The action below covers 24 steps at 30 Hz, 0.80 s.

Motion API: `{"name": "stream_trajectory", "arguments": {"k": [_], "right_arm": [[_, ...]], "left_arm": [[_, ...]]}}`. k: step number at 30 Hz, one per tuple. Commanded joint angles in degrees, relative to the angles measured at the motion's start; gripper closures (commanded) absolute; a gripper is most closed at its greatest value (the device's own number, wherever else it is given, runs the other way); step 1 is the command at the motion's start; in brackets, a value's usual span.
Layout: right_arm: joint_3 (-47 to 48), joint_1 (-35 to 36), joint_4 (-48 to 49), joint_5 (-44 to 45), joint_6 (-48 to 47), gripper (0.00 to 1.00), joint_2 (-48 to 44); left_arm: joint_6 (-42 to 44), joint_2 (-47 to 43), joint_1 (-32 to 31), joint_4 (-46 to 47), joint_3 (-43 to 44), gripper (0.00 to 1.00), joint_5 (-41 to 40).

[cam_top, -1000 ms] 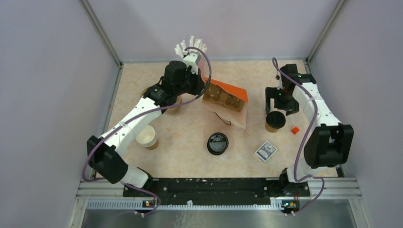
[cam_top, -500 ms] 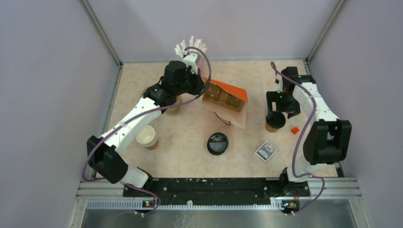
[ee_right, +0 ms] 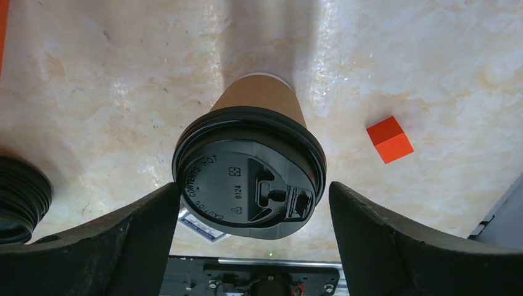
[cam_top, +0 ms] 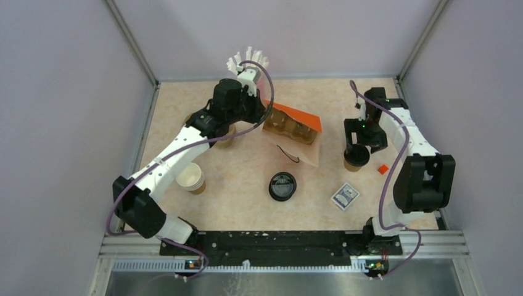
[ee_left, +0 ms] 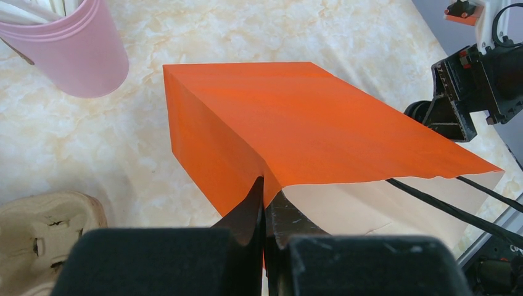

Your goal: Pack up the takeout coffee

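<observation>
The takeout coffee (ee_right: 250, 179), a small kraft cup with a black sip lid, stands upright on the table at the right (cam_top: 356, 158). My right gripper (ee_right: 254, 188) is open, with one finger on each side of the lid and a gap at both sides. It hangs just above the cup (cam_top: 358, 145). The orange bag (ee_left: 308, 117) stands upright in the middle (cam_top: 296, 117), its pale inside showing at the mouth. My left gripper (ee_left: 265, 191) is shut on the bag's upper edge (cam_top: 262, 111) and holds the mouth up.
A loose black lid (cam_top: 282, 185) lies near centre front. A lidless paper cup (cam_top: 192, 177) lies at the left. A pink cup (ee_left: 74, 49) of white utensils stands at the back. A small red block (ee_right: 389, 139), a printed packet (cam_top: 345, 197) and a cardboard carrier (ee_left: 43, 228) lie nearby.
My right gripper has come down and slightly leftward over the coffee, so its fingers now flank the lid. The left arm and the bag have not moved.
</observation>
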Motion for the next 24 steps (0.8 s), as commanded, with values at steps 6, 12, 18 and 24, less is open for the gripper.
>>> {"name": "stream_trajectory", "arguments": {"k": [6, 12, 18, 24], "right_arm": [[-0.74, -0.21, 1.71, -0.75, 0.14, 0.12, -2.0], [0.45, -0.22, 1.22, -0.52, 0.61, 0.12, -2.35], [0.94, -0.2, 1.07, -0.29, 0.81, 0.12, -3.35], [0.74, -0.12, 1.19, -0.83, 1.03, 0.12, -3.76]], "left_arm": [[-1.15, -0.01, 0.21, 2.87, 1.25, 1.0, 1.09], [-1.26, 0.25, 0.1, 2.88, 1.35, 1.0, 1.28], [-1.26, 0.48, 0.08, 2.87, 1.45, 1.0, 1.28], [-1.34, 0.51, 0.13, 2.94, 1.52, 1.0, 1.45]]}}
